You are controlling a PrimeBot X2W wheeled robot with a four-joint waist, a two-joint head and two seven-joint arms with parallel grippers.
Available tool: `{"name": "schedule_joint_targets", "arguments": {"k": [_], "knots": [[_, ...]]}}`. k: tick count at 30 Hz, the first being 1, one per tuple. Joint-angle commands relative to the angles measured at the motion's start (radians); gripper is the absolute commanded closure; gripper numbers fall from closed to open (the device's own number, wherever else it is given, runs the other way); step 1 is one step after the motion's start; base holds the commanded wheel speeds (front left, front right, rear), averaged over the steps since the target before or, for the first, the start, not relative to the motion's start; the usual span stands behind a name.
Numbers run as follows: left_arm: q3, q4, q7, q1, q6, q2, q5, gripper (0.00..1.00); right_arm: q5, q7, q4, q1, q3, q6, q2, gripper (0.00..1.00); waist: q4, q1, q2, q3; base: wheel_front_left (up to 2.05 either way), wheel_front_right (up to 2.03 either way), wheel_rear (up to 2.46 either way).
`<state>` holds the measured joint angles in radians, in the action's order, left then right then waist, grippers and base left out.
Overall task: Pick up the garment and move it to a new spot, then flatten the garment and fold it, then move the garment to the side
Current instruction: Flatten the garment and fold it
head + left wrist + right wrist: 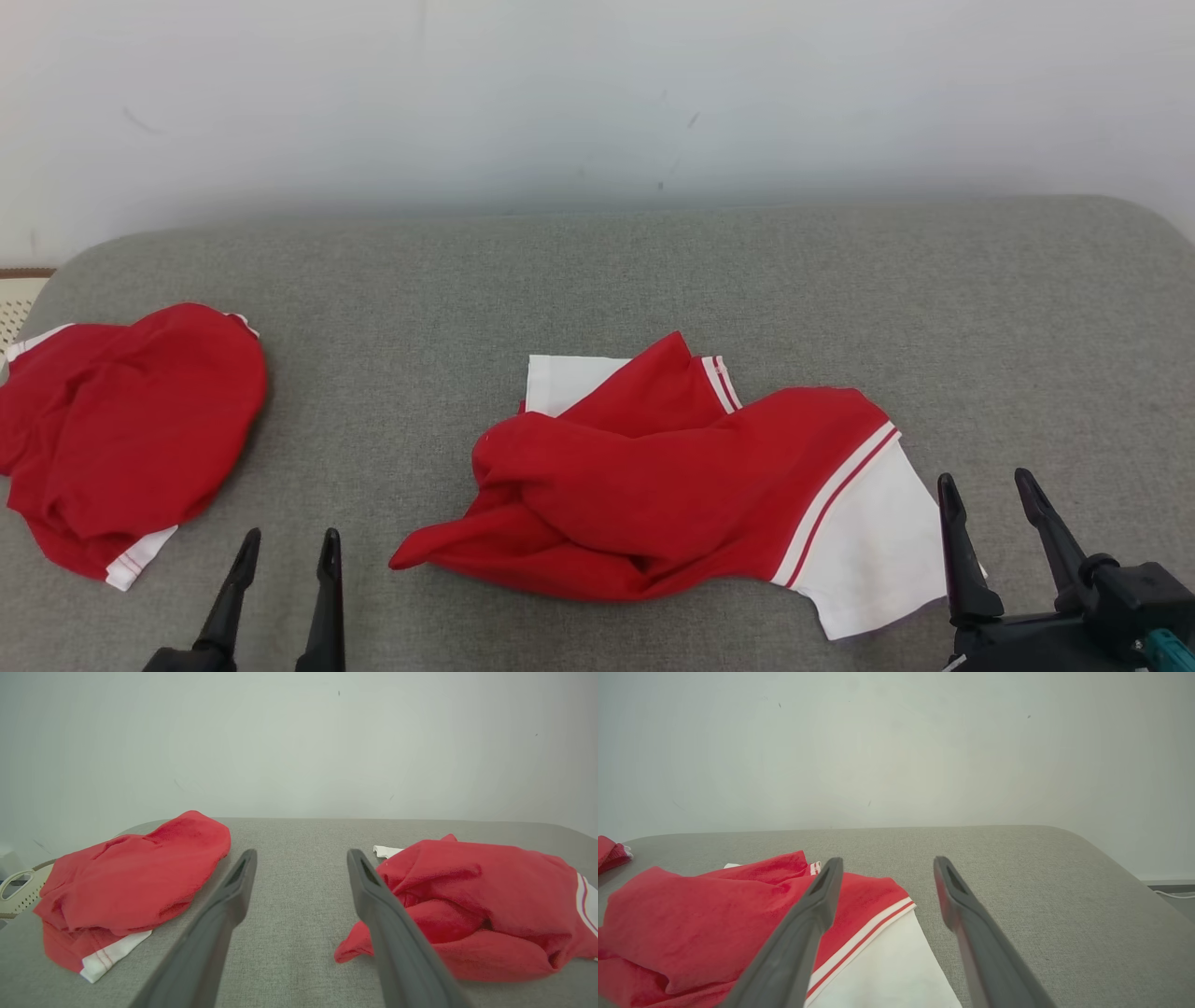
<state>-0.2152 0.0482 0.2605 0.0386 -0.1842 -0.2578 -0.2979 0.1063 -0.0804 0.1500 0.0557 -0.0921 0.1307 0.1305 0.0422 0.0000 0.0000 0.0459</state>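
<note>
On a grey surface set against a pale wall, two heaps of red cloth lie well apart. Far out at my 10 o'clock, past the surface's rounded corner, is the rim of a cream basket. Beside it, also towards 10 o'clock, a red bundle with white trim lies heaped near the left edge.

At 7 o'clock in the head view, my left gripper hangs over bare grey, its two dark fingers apart and holding nothing. Seen from my left wrist, that gripper points at the open strip between the two heaps.

The shirt, red with white sleeves and striped cuffs, lies crumpled at the middle of the surface, near my 12 o'clock. One white sleeve is spread flat towards 4 o'clock.

At 5 o'clock, my right gripper hangs at that sleeve's outer edge, fingers spread with nothing between them. From my right wrist, the left finger crosses the striped cuff and the other stands over grey. Neither touches the cloth.
</note>
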Motion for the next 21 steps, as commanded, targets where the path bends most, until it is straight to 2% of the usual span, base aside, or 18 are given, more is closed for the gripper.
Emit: {"name": "schedule_joint_targets", "arguments": {"k": [1, 3, 6, 13, 18, 21], "knots": [[-0.002, -0.002, 0.003, 0.004, 0.005, -0.001, 0.013, 0.00, 0.002, -0.002, 0.005, 0.005, -0.001, 0.000, -0.001, 0.00, 0.002, 0.0000, 0.0000, 0.002, 0.00, 0.00, 0.00], [-0.012, -0.003, -0.004, 0.017, 0.019, 0.001, 0.000, 0.00, 0.002, -0.002, 0.006, 0.002, 0.001, 0.000, 0.000, 0.00, 0.006, 0.0000, 0.0000, 0.007, 0.00, 0.00, 0.00], [-0.040, -0.013, -0.044, 0.048, 0.069, -0.001, -0.033, 0.00, 0.003, 0.006, 0.007, -0.004, -0.008, 0.000, 0.008, 0.00, 0.009, 0.0000, 0.0000, 0.019, 0.00, 0.00, 0.00], [-0.107, -0.097, -0.220, 0.116, 0.181, -0.033, -0.103, 0.00, 0.006, 0.000, 0.004, -0.029, -0.040, 0.000, 0.025, 0.00, -0.014, 0.0000, 0.0000, 0.059, 0.00, 0.00, 0.00], [-0.119, -0.189, -0.284, 0.178, 0.239, -0.054, -0.140, 0.00, 0.013, -0.012, -0.008, -0.048, -0.052, 0.000, 0.028, 0.00, -0.038, 0.0000, 0.0000, 0.103, 0.00, 0.00, 0.00], [-0.122, -0.229, -0.300, 0.209, 0.256, -0.067, -0.154, 0.00, 0.018, -0.020, -0.013, -0.060, -0.053, 0.000, 0.030, 0.00, -0.048, 0.0000, 0.0000, 0.122, 0.00, 0.00, 0.00]]}}
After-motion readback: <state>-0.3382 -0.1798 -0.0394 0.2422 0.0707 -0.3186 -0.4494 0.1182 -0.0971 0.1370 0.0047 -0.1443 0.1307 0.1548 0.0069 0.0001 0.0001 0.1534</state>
